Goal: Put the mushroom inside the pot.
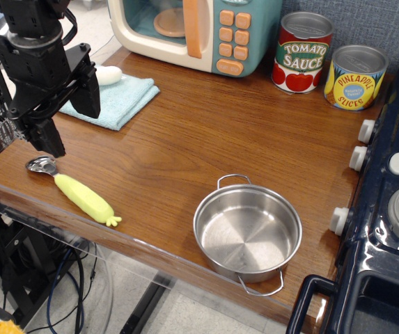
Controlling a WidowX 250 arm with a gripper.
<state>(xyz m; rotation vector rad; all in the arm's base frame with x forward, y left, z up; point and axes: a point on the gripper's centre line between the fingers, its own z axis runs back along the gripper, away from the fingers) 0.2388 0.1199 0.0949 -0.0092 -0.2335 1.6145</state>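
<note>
Observation.image is showing a black robot gripper [63,118] hanging over the far-left corner of a brown wooden table [213,139], its two dark fingers [86,90] spreading apart and pointing down, with nothing showing between them. One finger is hanging in front of a folded light-blue cloth [119,101]; the other is coming down above the metal scoop of a yellow corn-handled spoon [74,188], which is lying near the table's front-left edge. Whether that finger is touching the scoop cannot be told from this angle.

On the cloth, just beside the gripper, a white rounded end is peeking out, apparently the stem of the mushroom [108,75]; the rest of it is sitting hidden behind the arm. The stainless-steel pot [248,229] is standing upright and holding nothing near the front edge, well apart from the gripper.

At the back, a toy microwave [199,31] is sitting beside a tomato sauce can [302,52] and a pineapple slices can [354,78]. A dark-blue toy stove [387,209] is bordering the table's right side.
</note>
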